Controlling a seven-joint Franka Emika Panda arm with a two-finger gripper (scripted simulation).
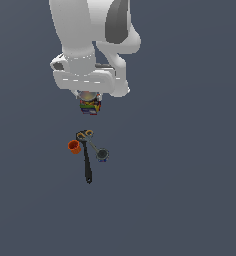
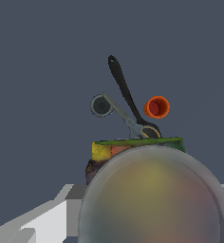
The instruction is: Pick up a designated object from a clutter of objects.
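Observation:
The designated can (image 1: 90,106), squat with a blue, yellow and red label, hangs right under the white hand. My gripper (image 1: 90,101) is shut on it and holds it apart from the other items. In the wrist view the can's pale grey-pink top (image 2: 152,199) fills the near field, blurred, with a boxy yellow and green shape behind it; a grey finger (image 2: 47,220) shows beside it. The rest of the clutter lies together: orange cup (image 1: 74,146), long black ladle (image 1: 87,162), dark can (image 1: 102,155) and a small orange-handled tool (image 1: 89,134).
In the wrist view the ladle (image 2: 122,90), orange cup (image 2: 156,107), dark can (image 2: 101,105) and tool (image 2: 133,124) lie beyond the held can. The floor (image 1: 190,175) is plain dark grey.

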